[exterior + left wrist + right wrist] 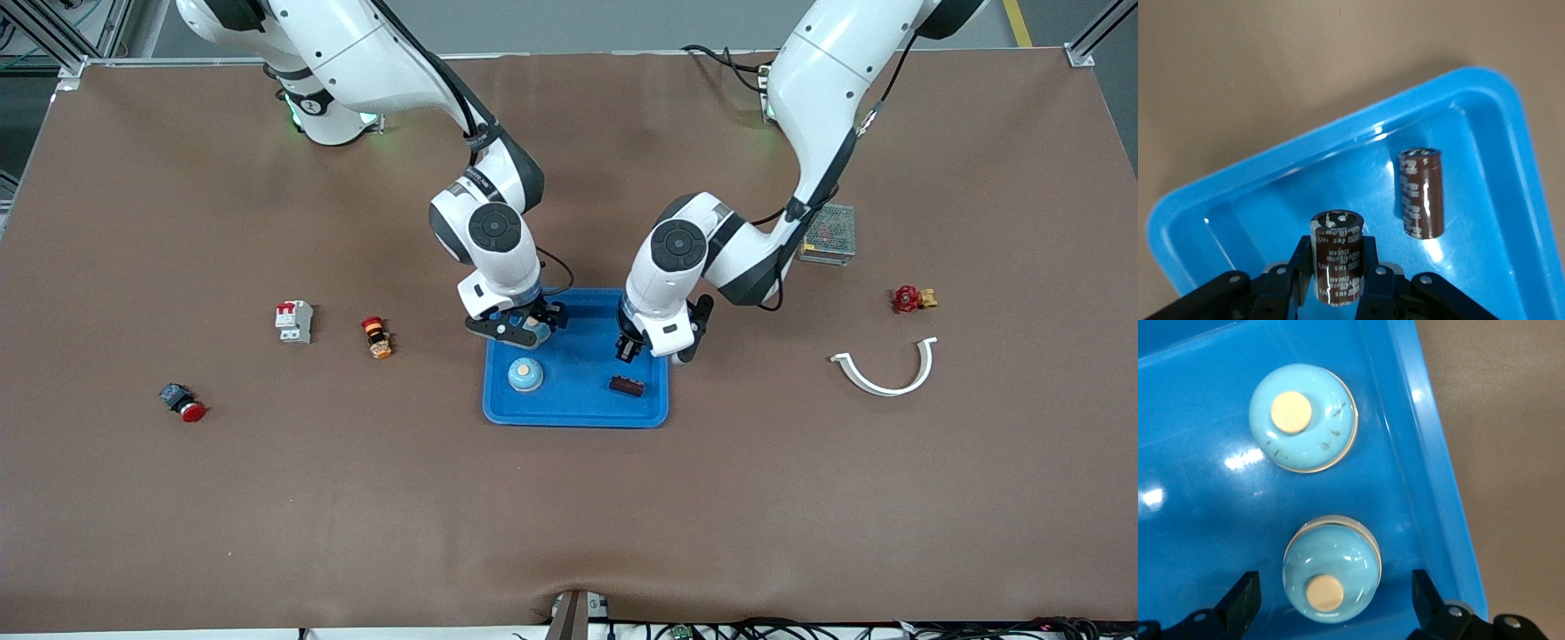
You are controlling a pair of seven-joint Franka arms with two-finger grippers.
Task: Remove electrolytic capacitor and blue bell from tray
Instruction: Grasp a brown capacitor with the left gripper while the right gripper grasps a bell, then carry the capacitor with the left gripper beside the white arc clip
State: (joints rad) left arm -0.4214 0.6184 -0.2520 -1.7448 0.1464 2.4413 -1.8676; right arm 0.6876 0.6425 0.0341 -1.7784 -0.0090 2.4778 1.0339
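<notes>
A blue tray (578, 404) lies at the table's middle. My left gripper (633, 349) is over the tray's end toward the left arm; in the left wrist view it (1337, 267) is shut on an upright brown capacitor (1337, 253). A second brown capacitor (627, 386) lies in the tray (1271, 193) and also shows in the left wrist view (1421, 193). My right gripper (524, 331) is open over the tray's other end. A light-blue bell (1331, 570) sits in the tray (1205, 520) between its spread fingers (1245, 597), untouched. A second bell (525, 374) sits beside it (1303, 418).
Toward the right arm's end lie a white circuit breaker (294, 321), a small red-orange button (377, 337) and a red push button (183, 403). Toward the left arm's end are a metal mesh box (829, 234), a red valve (910, 299) and a white curved clip (889, 369).
</notes>
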